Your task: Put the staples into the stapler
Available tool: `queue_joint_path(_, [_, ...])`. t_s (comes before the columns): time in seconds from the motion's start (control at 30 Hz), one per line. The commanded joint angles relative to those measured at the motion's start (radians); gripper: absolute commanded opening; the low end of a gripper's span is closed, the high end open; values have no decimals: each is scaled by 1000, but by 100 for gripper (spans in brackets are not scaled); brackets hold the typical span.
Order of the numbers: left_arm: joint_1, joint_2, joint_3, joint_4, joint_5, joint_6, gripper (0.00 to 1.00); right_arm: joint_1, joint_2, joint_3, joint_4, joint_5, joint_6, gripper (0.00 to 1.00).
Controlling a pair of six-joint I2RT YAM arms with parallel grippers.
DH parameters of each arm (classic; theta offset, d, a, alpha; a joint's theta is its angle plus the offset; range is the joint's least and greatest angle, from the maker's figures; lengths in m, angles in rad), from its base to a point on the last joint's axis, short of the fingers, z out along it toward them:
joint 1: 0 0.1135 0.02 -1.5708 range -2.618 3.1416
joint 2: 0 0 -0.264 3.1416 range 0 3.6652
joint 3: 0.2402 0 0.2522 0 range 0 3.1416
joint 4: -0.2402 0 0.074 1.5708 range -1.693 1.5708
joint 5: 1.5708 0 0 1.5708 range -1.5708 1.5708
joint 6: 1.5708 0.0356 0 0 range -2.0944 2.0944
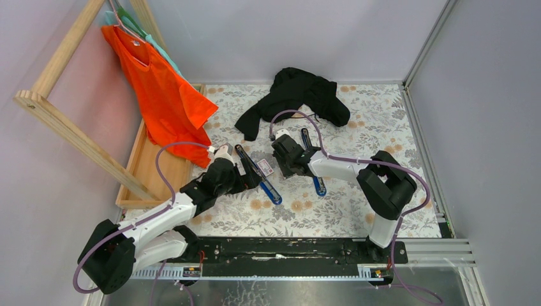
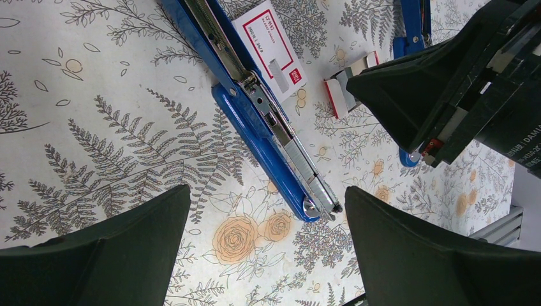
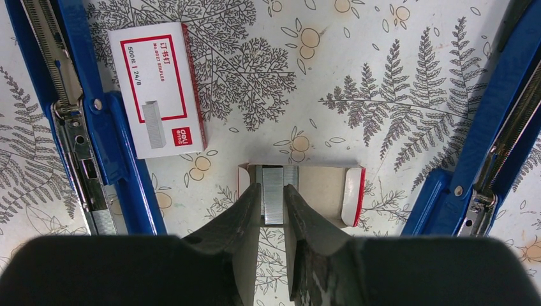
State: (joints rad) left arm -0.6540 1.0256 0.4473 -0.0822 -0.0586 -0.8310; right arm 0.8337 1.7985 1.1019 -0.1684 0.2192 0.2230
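Currently, the staple box (image 3: 156, 89), printed "24/6", "STAPLES" and "deli", lies on the desk (image 3: 383, 64). Just right of it, the right end effector (image 3: 272, 189) is part open around a staple strip (image 3: 273, 210) in its tray (image 3: 319, 188). Left of the box, the left end effector (image 2: 268, 197) stands wide open above the stapler (image 2: 255, 121).

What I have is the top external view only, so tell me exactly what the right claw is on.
Observer: In the right wrist view, the right claw is part open around a silver staple strip, which lies in the open tray.
Operator: Now report the left claw.
Observer: The left claw is wide open above the left stapler, with nothing in it.
Operator: Confirm that stapler's state.
Observer: It is swung open, its metal rail exposed and facing up, with the staples box lying right beside it.
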Motion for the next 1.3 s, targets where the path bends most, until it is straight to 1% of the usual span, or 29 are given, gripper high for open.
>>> queue_joint_path(0.0, [0,-6,30,52,7,4,97,-6,-8,6,4,17,-7,26])
queue_joint_path(0.53, [-1,-7,29,50,6,4,98,-5,32,16,-26,-12,-16,26])
queue_joint_path(1.1, [-1,3,31,58,12,6,98,-6,71,44,-33,-9,-25,26])
queue_joint_path(1.17, [-1,7,33,60,16,6,98,-5,77,52,-37,-9,-27,24])
queue_joint_path(1.2, [-1,8,33,60,15,7,98,-6,78,53,-39,-10,-26,21])
queue_joint_path(1.27, [-1,9,33,61,15,7,97,-5,75,55,-39,-11,-27,18])
